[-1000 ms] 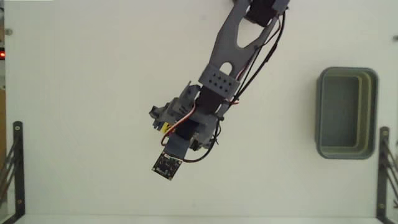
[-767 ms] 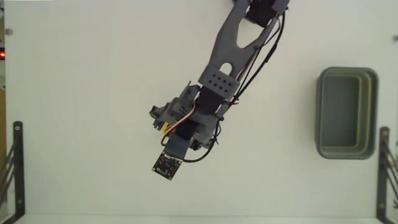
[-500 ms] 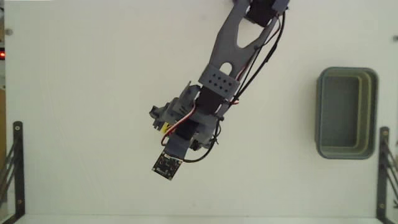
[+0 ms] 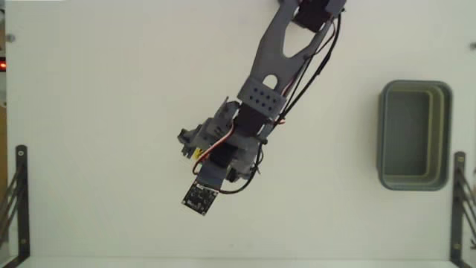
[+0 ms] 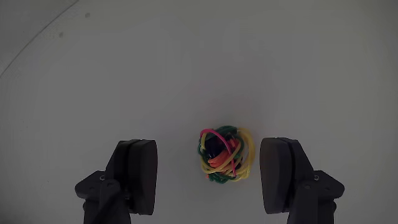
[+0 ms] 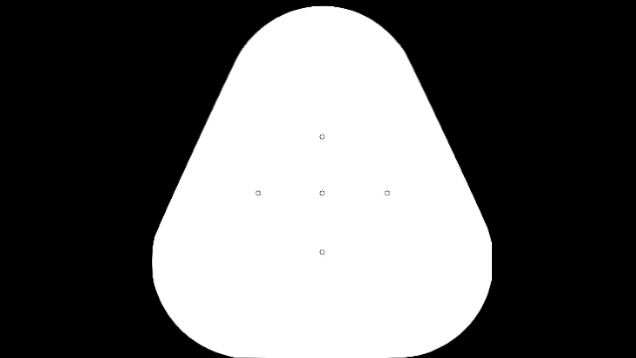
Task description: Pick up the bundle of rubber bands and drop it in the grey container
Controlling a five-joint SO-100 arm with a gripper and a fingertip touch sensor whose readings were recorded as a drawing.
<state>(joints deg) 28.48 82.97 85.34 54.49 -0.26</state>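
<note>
In the wrist view the bundle of rubber bands [image 5: 226,154], a small clump of yellow, red, green and blue loops, lies on the white table. It sits between the two dark fingers of my gripper [image 5: 208,149], nearer the right finger [image 5: 280,174] than the left finger [image 5: 138,174]. The jaws stand wide open and touch nothing. In the fixed view my gripper [image 4: 192,147] hangs left of centre and covers the bundle. The grey container [image 4: 407,134] stands apart at the far right with nothing in it.
The grey arm [image 4: 277,52] reaches down from the top edge in the fixed view. Black metal brackets [image 4: 18,201] stand at the lower left and lower right [image 4: 459,201] table edges. White table surface lies between the gripper and the container.
</note>
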